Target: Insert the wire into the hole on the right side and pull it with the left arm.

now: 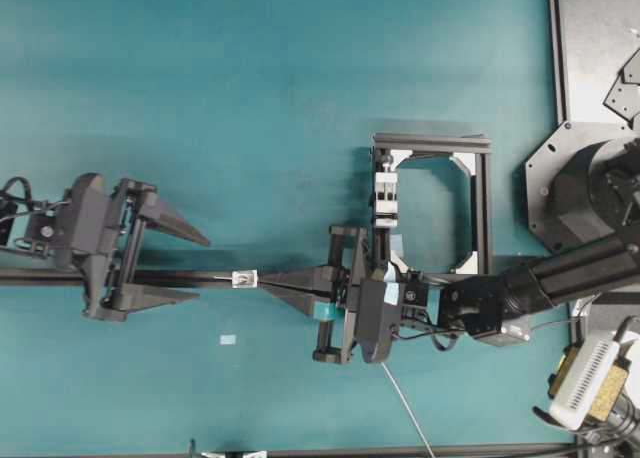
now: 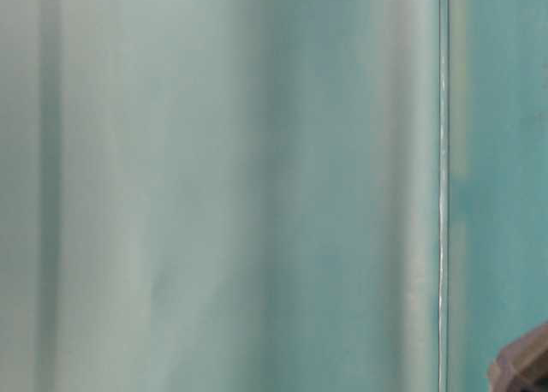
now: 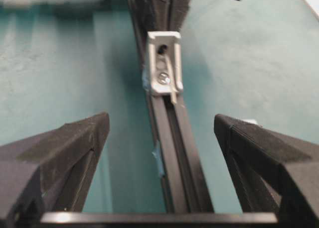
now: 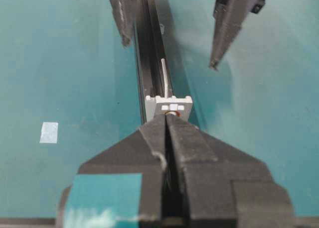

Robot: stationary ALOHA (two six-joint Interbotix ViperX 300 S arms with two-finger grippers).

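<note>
The tiny silver-white block [image 1: 244, 278] sits on the black rail [image 1: 60, 276]; its dark hole [image 3: 162, 49] faces my left wrist camera. The thin whitish wire [image 3: 172, 82] comes through the hole and pokes out a short way on the left side, over the rail [image 4: 164, 73]. My right gripper [image 4: 167, 117] is shut on the wire, its tips pressed against the block's right face [image 4: 169, 104]. The wire's tail [image 1: 405, 398] trails behind that arm. My left gripper [image 1: 203, 270] stands open, a finger on each side of the rail, just left of the wire's end and not touching it [image 3: 162, 122].
A black square frame [image 1: 430, 143] with a taller white clip block [image 1: 385, 203] stands behind the right gripper. A pale tape mark [image 1: 229, 339] lies on the teal mat. The right arm's base [image 1: 590, 188] fills the right edge. The table-level view is a teal blur.
</note>
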